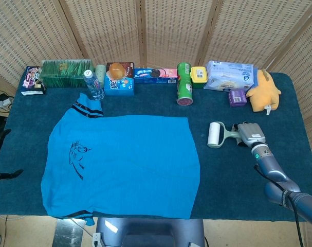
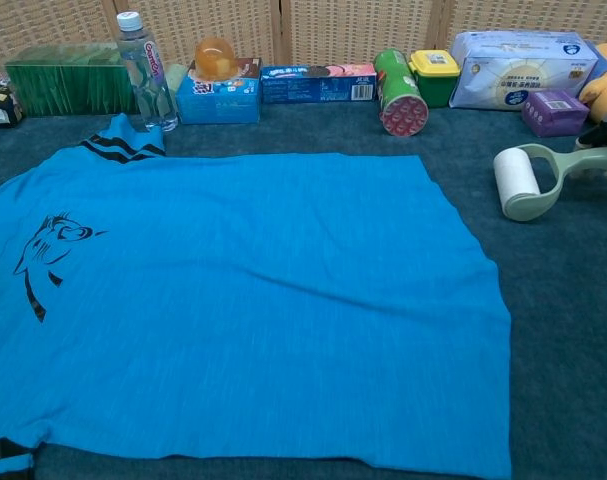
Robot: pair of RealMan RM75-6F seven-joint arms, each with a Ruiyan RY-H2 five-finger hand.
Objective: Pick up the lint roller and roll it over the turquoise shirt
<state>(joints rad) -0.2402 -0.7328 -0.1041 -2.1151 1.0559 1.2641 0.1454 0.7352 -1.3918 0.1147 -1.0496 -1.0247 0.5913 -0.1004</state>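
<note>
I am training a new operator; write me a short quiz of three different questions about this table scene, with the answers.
1. True or false: the white lint roller with the pale green handle lies on the turquoise shirt.
2. Which hand holds the roller's handle? A) left hand B) right hand C) neither
3. Fill the gap: the long green cylindrical snack can lies just left of the small ____ box with a green base.

Key
1. False: it is over the dark blue tablecloth, to the right of the shirt.
2. B: the right hand grips the handle.
3. yellow
</note>
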